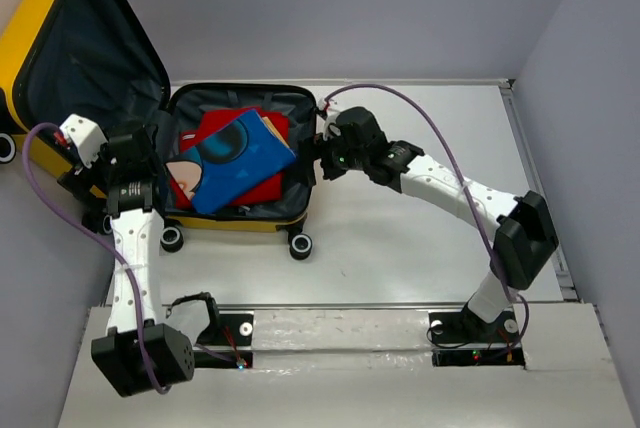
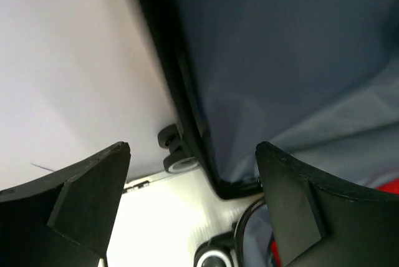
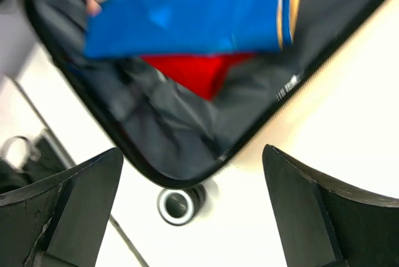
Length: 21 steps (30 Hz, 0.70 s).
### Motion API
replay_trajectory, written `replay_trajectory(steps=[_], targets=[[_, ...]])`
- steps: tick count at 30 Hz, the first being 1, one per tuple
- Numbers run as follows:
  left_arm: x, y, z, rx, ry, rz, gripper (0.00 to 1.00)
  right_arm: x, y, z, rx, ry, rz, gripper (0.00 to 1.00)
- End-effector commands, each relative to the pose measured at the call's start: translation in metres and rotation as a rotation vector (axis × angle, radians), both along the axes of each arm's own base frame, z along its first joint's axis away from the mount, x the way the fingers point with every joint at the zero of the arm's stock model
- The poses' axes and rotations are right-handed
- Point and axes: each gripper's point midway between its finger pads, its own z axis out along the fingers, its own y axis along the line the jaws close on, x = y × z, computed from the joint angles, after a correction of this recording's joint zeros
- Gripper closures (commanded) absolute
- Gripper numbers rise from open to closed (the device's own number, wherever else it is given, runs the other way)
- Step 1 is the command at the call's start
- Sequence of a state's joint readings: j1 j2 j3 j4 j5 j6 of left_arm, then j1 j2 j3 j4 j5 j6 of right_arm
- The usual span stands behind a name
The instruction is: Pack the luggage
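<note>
only the top view takes in the whole scene. the white table point(image 1: 420, 238) has both arms reaching away from its near edge toward the luggage point(image 1: 240, 220) at its far left. the luggage lies open there, with the base half flat on the table and the lid point(image 1: 95, 58) tipped up and back past the far left corner. the left gripper point(image 1: 140, 143) sits at the base's left end, near the hinge. the right gripper point(image 1: 325, 153) is just beside the base's right edge.

the wrist views add what the top view cannot — how the jaws stand. on the right, the black fingers point(image 3: 68, 211) are spread wide with nothing between them. they frame a rounded corner of the base and a wheel point(image 3: 177, 204) poking out beneath it. on the left the jaws are just as wide and just as empty. beyond them run the lid's black rim and a second small wheel with a pale hub, and a plain wall point(image 2: 62, 61) lies behind.

the shell is glossy hard yellow, trimmed in black at the rim and corners. the lining is dark grey fabric, soft and creased, and it sags in folds in the right wrist view. inside the base a flat blue piece point(image 1: 240, 153) lies at a slant on top of a red piece point(image 1: 270, 183). the blue piece carries a dark round mark and an orange-striped edge. what the two pieces are made of is hard to tell.
</note>
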State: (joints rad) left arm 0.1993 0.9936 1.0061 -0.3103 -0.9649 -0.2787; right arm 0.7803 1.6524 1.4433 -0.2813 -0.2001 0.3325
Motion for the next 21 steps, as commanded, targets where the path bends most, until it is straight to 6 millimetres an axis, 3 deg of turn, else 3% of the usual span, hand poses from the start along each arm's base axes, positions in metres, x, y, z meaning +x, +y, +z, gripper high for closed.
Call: replay_trajectory(steps=[1,5,6,7,8,9,13,17,19,20,21], targets=[[-0.001,0.016,0.048,0.058,-0.120,0.109,0.06,0.011,0.008,-0.034,-0.041,0.007,-0.007,0.01],[0.012,0.020,0.046,0.068,-0.088,0.102,0.12,0.034,0.003,-0.078,-0.127,0.044,-0.123,0.06],[0.015,0.021,0.045,0.069,-0.090,0.101,0.18,0.038,0.004,-0.090,-0.145,0.057,-0.141,0.07],[0.016,0.021,0.045,0.072,-0.089,0.099,0.24,0.040,0.004,-0.089,-0.145,0.053,-0.151,0.09],[0.017,0.021,0.046,0.076,-0.090,0.093,0.32,0.043,0.003,-0.101,-0.168,0.065,-0.165,0.14],[0.019,0.020,0.047,0.077,-0.088,0.084,0.52,0.046,0.003,-0.105,-0.174,0.070,-0.179,0.17],[0.028,0.013,0.048,0.074,-0.096,0.030,0.94,0.052,0.000,-0.128,-0.215,0.095,-0.220,0.42],[0.037,-0.012,0.050,0.079,-0.123,-0.072,0.94,0.053,-0.003,-0.136,-0.223,0.110,-0.248,0.90],[0.046,-0.053,0.051,0.089,-0.143,-0.190,0.94,0.051,-0.001,-0.134,-0.209,0.114,-0.243,0.93],[0.055,-0.089,0.053,0.085,-0.164,-0.299,0.94,0.050,0.001,-0.133,-0.202,0.118,-0.232,0.93],[0.051,-0.103,0.052,0.085,-0.176,-0.338,0.94,0.049,0.001,-0.134,-0.199,0.121,-0.231,0.93]])
